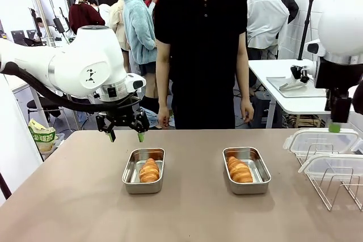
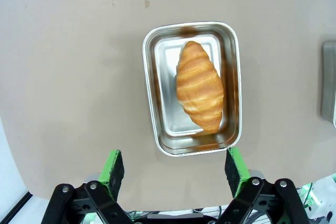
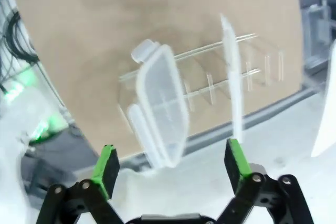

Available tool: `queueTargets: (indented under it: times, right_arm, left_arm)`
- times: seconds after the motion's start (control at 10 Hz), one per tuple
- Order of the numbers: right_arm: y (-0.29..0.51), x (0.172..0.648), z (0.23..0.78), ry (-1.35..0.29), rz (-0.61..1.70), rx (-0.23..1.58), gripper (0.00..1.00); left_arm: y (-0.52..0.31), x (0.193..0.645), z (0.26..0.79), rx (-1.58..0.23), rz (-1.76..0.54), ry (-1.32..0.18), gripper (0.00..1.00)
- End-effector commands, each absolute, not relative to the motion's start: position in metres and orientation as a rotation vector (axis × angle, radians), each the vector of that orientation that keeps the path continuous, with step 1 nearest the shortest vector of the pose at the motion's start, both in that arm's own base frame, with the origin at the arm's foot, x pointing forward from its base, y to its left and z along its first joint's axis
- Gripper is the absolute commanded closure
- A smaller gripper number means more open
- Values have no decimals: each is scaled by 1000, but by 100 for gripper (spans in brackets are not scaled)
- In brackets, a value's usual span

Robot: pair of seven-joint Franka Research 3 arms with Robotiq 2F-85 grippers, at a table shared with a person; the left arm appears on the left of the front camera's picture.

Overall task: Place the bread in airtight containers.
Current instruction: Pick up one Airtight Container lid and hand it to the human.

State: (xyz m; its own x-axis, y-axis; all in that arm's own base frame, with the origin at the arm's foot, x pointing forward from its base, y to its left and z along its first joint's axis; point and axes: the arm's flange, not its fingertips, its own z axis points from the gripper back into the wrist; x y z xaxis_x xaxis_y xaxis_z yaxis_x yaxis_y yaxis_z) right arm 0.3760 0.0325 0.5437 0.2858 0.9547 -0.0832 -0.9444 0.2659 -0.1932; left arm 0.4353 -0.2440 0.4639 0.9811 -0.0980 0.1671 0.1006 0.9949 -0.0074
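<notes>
Two steel airtight containers sit on the brown table, each with one croissant of bread lying inside. The left container (image 1: 131, 173) holds a croissant (image 1: 150, 170), and the right container (image 1: 262, 171) holds another (image 1: 239, 169). My left gripper (image 1: 126, 136) hangs open and empty above the table at the near side of the left container. In the left wrist view that container (image 2: 152, 77) and its croissant (image 2: 199, 86) lie ahead of the open gripper (image 2: 173, 156). My right gripper (image 1: 334, 127) hovers open over the lids at the far right; the right wrist view has it (image 3: 169, 153) above a translucent lid (image 3: 160, 103).
Two translucent lids (image 1: 320, 140) (image 1: 334, 168) rest on a wire rack (image 1: 334, 188) at the table's right edge. A person stands at the far side, hands down by the table edge. A white side table (image 1: 283, 86) stands behind on the right.
</notes>
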Motion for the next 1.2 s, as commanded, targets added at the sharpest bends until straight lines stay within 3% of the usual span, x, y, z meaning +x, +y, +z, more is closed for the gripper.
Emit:
queueTargets:
  times: [0.0,0.3,0.6,1.1]
  right_arm:
    - [14,376,524,-181,1491,-373,0]
    - [9,379,518,-257,1503,-261,0]
    - [9,385,525,-226,1513,-217,0]
    - [9,379,520,-241,1496,-283,0]
  left_arm:
    - [-244,435,465,-17,-96,-168,0]
    - [-244,435,465,-17,-96,-168,0]
    - [-244,435,465,-17,-96,-168,0]
    - [-244,435,465,-17,-96,-168,0]
